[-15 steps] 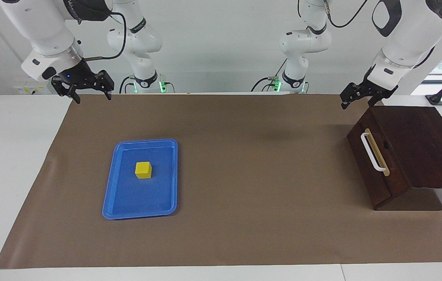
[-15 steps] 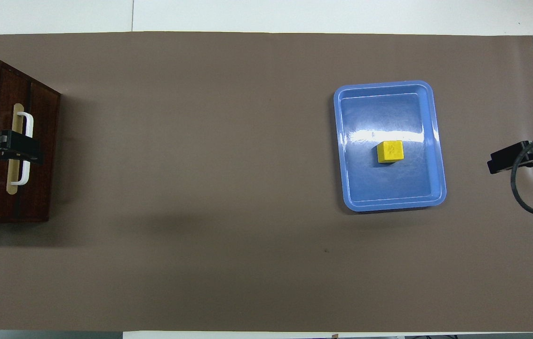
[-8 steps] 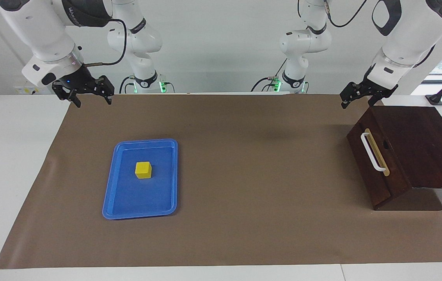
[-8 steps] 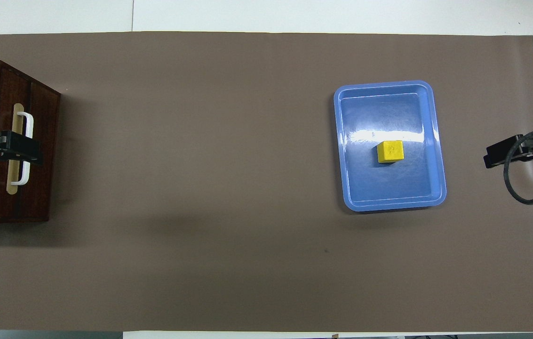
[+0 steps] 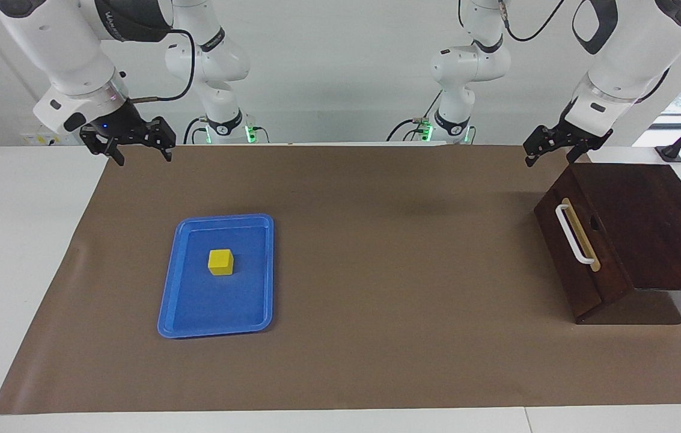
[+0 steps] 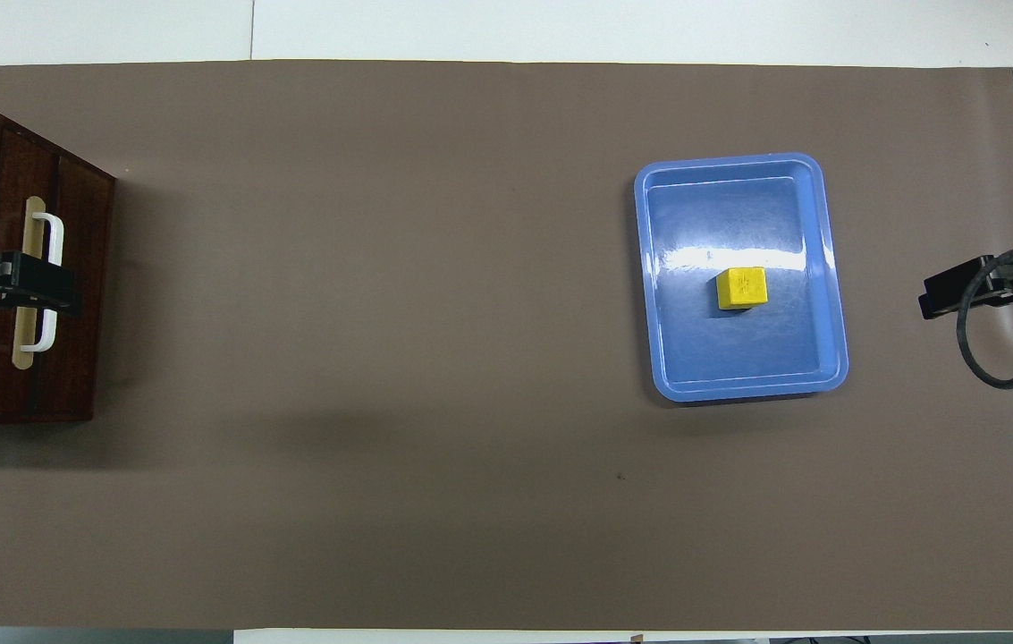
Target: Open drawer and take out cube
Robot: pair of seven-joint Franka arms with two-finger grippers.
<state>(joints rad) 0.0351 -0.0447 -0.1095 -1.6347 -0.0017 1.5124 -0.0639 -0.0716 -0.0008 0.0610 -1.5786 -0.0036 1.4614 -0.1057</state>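
The drawer point(image 5: 577, 252) is shut in its dark wooden cabinet at the left arm's end of the table, and none of its pale interior shows. Its white bar handle point(image 6: 48, 282) faces the middle of the table. The yellow cube point(image 5: 220, 261) lies in the blue tray point(image 5: 187, 322), and it also shows in the overhead view point(image 6: 741, 288). My left gripper point(image 5: 550, 159) is open and empty, up in the air. In the overhead view my left gripper point(image 6: 28, 284) covers the handle. My right gripper point(image 5: 143, 156) is open and empty, raised over the mat's edge at the right arm's end; it also shows in the overhead view point(image 6: 962, 293).
A brown mat point(image 5: 376, 270) covers most of the white table. The blue tray point(image 6: 662, 268) lies toward the right arm's end. A black cable point(image 6: 993, 376) hangs from the right gripper.
Both grippers have stayed at much the same height. The cube, tray and drawer have not moved.
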